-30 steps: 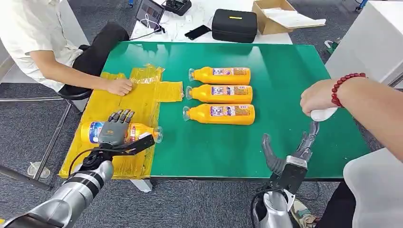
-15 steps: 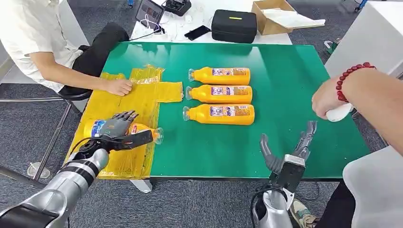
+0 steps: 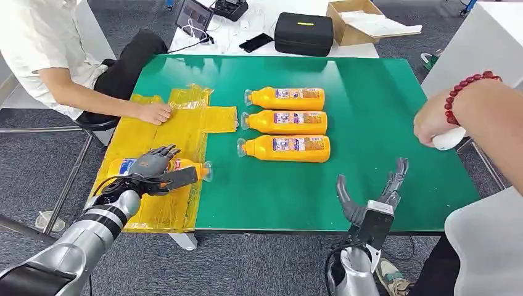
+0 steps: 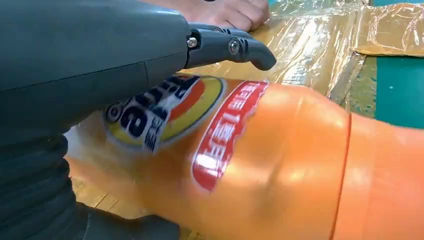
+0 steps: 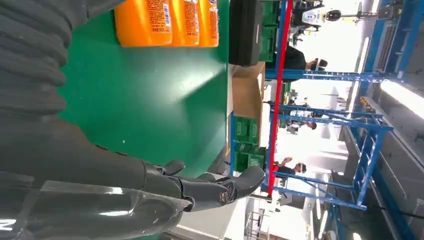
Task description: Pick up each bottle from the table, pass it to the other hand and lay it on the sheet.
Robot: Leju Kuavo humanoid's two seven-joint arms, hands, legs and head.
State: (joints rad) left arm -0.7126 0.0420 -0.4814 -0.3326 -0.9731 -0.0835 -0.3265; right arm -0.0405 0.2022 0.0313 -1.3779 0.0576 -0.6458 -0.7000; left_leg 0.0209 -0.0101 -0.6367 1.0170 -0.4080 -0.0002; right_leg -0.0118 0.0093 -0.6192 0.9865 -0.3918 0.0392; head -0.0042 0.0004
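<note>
Four orange bottles are seen in the head view. Three bottles (image 3: 287,122) lie side by side in a row on the green table (image 3: 370,98), long axes running left to right, caps to the left. The fourth bottle (image 3: 185,168) lies on the yellow sheet (image 3: 179,126) at the near left, also lengthwise left to right, but with its cap to the right, at the sheet's right edge. The left hand (image 3: 154,168) is laid over its labelled middle, fingers (image 3: 165,150) draped across the top and thumb along the near side. The right hand (image 3: 373,197) is held at the near edge of the table with fingers spread and nothing in it. A person's hand (image 3: 154,112) rests on the far part of the sheet; another person's hand (image 3: 435,123) holds a white object at the right.

From the left wrist, the bottle is seen close up on the crinkled sheet, with the fingers (image 4: 235,47) just above the label; whether the fingers press it or only rest there cannot be told.

From the right wrist, the empty hand's fingers (image 5: 220,187) are seen extended over the table edge, the bottle bases well beyond.

The bottles are judged rigid, glossy and somewhat slippery, probably filled and moderately heavy, and prone to rolling; the broad labelled middle is judged the best place to take hold.
</note>
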